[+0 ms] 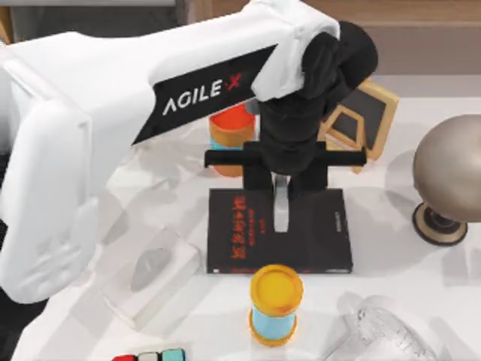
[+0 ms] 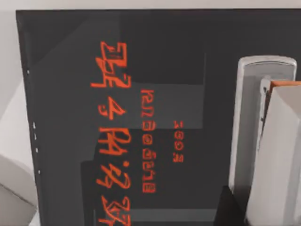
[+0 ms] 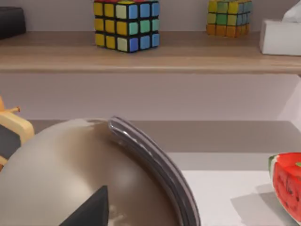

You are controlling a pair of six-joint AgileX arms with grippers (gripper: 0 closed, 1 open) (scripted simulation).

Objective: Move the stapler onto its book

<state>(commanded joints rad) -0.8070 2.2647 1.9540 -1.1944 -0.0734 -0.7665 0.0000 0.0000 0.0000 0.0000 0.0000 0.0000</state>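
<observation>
Top view, stapler (image 1: 280, 204) under left pincer (image 1: 281, 197), on book (image 1: 316, 244)

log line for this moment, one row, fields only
left gripper: over book | stapler: on cover, between fingers | grip: cannot tell | right arm: parked by metal sphere

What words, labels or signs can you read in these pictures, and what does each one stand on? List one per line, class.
"AGILE X": white lettering on the black panel of the left arm.
Red lettering on the cover of the black book: stylised characters, not readable as words.
Small white print on the book near its right edge in the top view: too small to read.
The grey stapler on the book bears no readable text.
</observation>
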